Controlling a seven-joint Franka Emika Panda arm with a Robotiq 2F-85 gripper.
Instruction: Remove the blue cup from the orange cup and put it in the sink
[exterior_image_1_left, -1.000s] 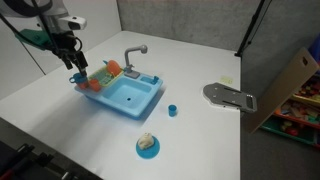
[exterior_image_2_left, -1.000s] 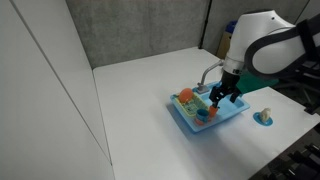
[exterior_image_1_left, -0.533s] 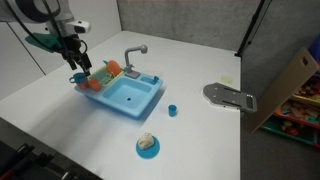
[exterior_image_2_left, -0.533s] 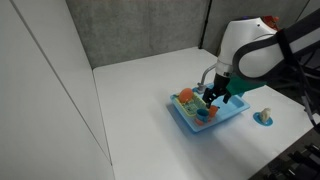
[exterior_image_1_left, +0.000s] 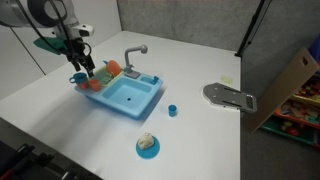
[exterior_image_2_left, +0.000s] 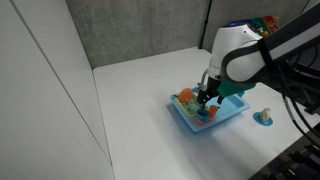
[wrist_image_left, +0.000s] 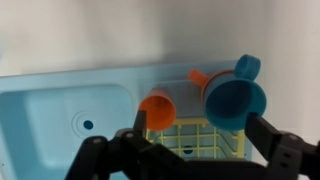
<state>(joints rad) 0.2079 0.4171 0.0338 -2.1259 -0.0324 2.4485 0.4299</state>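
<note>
In the wrist view the blue cup (wrist_image_left: 236, 101) stands open side up at the rack end of the light-blue sink (wrist_image_left: 60, 100). An orange piece (wrist_image_left: 199, 77) pokes out from under its rim. An orange cup (wrist_image_left: 156, 110) lies just left of it. My gripper (wrist_image_left: 203, 128) is open above the yellow dish rack (wrist_image_left: 200, 143). Its left finger is by the orange cup and its right finger is by the blue cup. In both exterior views the gripper (exterior_image_1_left: 78, 70) (exterior_image_2_left: 208, 99) hovers over the sink's rack end (exterior_image_1_left: 125, 96) (exterior_image_2_left: 222, 113). The blue cup (exterior_image_1_left: 77, 78) shows just below it.
A second small blue cup (exterior_image_1_left: 172, 110) and a flat blue dish with a pale lump (exterior_image_1_left: 147, 145) sit on the white table in front of the sink. The grey faucet (exterior_image_1_left: 133, 53) rises behind the basin. A grey flat object (exterior_image_1_left: 230, 97) and a brown board (exterior_image_1_left: 290, 85) are further off.
The gripper has moved slightly sideways and down toward the sink's rack end. It stays open. The cups have not moved.
</note>
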